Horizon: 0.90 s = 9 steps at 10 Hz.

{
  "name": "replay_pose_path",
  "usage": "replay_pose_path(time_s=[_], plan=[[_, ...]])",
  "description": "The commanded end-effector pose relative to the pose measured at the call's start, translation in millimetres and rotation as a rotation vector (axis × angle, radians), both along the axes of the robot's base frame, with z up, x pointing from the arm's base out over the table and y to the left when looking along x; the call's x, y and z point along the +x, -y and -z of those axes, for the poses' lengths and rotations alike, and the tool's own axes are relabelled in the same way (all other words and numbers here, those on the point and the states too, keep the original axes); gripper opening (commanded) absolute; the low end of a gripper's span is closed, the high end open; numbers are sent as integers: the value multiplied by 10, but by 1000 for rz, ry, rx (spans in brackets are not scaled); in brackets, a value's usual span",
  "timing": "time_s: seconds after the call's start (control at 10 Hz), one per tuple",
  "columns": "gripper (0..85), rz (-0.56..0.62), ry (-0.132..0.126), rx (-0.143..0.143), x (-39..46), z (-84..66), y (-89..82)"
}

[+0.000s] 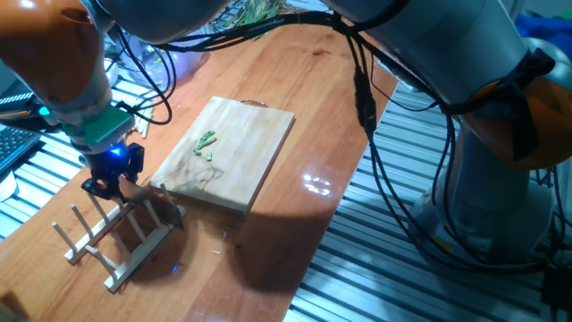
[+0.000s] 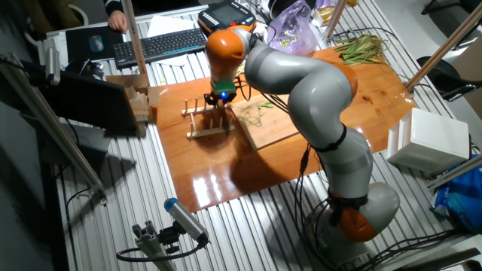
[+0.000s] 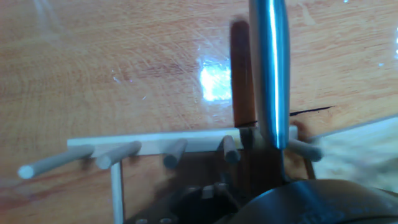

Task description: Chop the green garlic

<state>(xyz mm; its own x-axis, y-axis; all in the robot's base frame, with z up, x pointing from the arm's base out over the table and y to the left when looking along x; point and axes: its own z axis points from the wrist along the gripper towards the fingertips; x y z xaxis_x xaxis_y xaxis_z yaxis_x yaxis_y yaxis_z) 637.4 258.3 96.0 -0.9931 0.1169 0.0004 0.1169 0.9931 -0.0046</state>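
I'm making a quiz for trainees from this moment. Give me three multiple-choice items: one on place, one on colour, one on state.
1. Where does the green garlic lie?
A. on the cutting board
B. in the wooden rack
C. on the keyboard

2. What colour is the light on the hand?
A. red
B. blue
C. yellow

3. What state is the garlic in?
A. one whole stalk
B. several bits
C. bagged

Answers: 1 A, green bits rest on the board; 2 B, a blue glow above the fingers; 3 B, separate pieces show.

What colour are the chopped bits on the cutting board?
Bright green garlic bits, clearest in one fixed view.
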Motion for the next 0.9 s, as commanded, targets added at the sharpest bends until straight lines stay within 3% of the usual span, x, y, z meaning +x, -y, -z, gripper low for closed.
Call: replay_pose_path(time_s=[0.0, 0.2, 0.3, 0.4, 0.5, 0.6, 0.8], plan=[[510, -2, -17, -11, -11, -178, 6], [510, -8, -48, -40, -99, -576, 34], [340, -18, -51, -41, -138, -722, 69], [170, -55, -37, -42, -166, -819, 118], [0, -91, -38, -14, -175, -906, 193], [0, -118, -48, 9, -184, -959, 254], [0, -153, -46, 17, -231, -1042, 370]])
